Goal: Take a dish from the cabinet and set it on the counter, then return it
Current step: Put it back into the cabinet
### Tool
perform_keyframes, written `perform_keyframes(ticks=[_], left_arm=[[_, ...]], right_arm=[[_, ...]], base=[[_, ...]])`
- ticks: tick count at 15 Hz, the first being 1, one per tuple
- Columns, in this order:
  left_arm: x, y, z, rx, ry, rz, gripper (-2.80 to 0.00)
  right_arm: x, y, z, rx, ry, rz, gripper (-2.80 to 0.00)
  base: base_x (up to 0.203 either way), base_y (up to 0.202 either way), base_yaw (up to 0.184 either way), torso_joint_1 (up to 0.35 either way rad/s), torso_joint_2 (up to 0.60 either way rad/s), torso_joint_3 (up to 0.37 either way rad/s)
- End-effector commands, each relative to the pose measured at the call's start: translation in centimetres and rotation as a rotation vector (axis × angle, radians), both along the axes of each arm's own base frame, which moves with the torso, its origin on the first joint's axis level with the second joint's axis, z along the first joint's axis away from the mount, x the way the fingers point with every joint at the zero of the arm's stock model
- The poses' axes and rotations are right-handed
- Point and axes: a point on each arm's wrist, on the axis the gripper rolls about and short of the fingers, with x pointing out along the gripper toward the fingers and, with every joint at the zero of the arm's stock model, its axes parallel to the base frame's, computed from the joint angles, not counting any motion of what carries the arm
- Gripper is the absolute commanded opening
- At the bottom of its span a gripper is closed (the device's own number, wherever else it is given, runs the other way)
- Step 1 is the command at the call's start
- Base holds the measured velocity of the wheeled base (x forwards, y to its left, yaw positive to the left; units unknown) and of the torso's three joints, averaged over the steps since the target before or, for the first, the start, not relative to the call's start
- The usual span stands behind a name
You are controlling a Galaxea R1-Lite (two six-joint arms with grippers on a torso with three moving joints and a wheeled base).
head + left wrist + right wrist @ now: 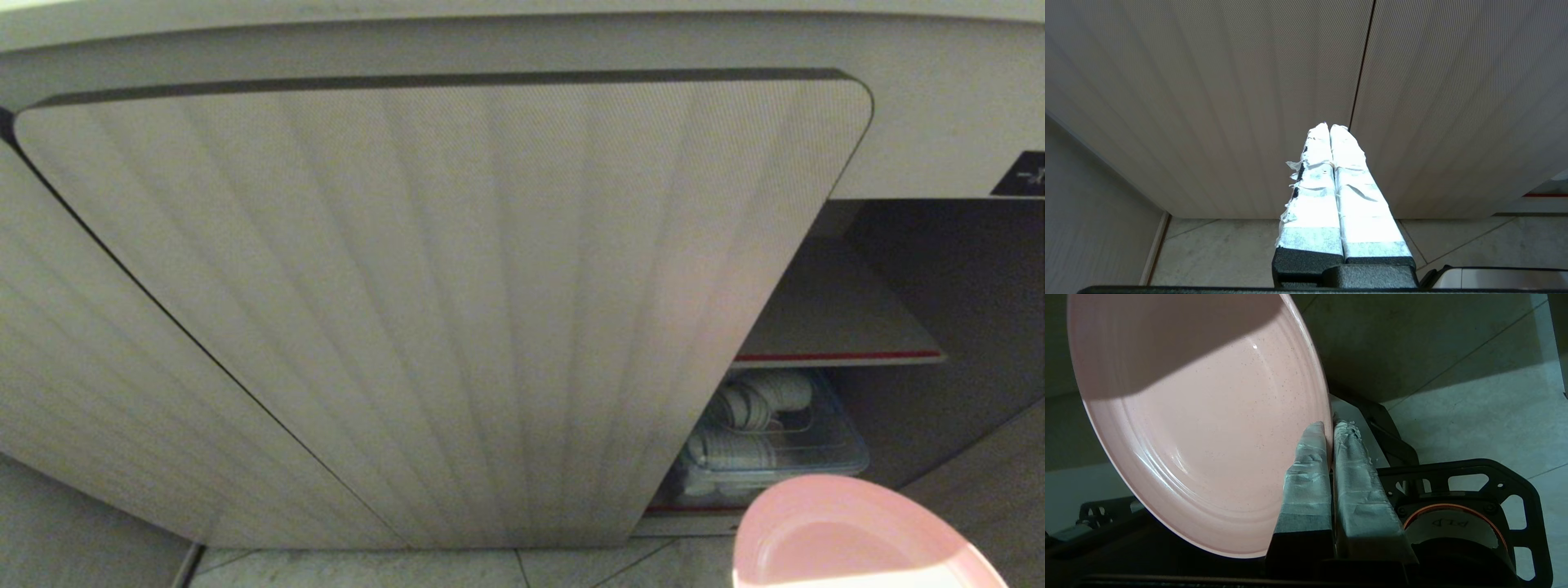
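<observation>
The round pink dish [1208,428] fills the right wrist view, and my right gripper [1329,426] is shut on its rim, one taped finger on each face. In the head view the dish [857,535] shows at the bottom right, low before the open part of the cabinet [457,310]; the right gripper itself is out of that view. The cabinet's fluted door stands ahead, and its red-edged shelf [841,357] shows in the opening on the right. My left gripper [1329,127] is shut and empty, parked facing the closed doors. The counter is out of view.
A clear plastic bin [775,441] with white items sits under the red-edged shelf inside the cabinet. A small black label [1024,173] is on the cabinet's upper right. Tiled floor [457,567] runs below the doors. Part of my base [1474,506] shows behind the right gripper.
</observation>
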Motion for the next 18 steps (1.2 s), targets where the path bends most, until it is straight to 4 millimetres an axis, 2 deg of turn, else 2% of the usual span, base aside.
perform_keyframes(ticks=[1,18], left_arm=[[0.0,0.0,0.0,-0.001,-0.001,0.0,-2.8],[0.0,0.0,0.0,-0.001,-0.001,0.0,-2.8]], right_arm=[[0.7,-0.2,-0.2,0.021,0.036,-0.027,-2.8],[4.4,-2.3,0.0,0.025,-0.024,-0.192,-2.8]], base=[[0.0,0.0,0.0,0.0,0.0,0.0],[0.0,0.0,0.0,0.0,0.0,0.0]])
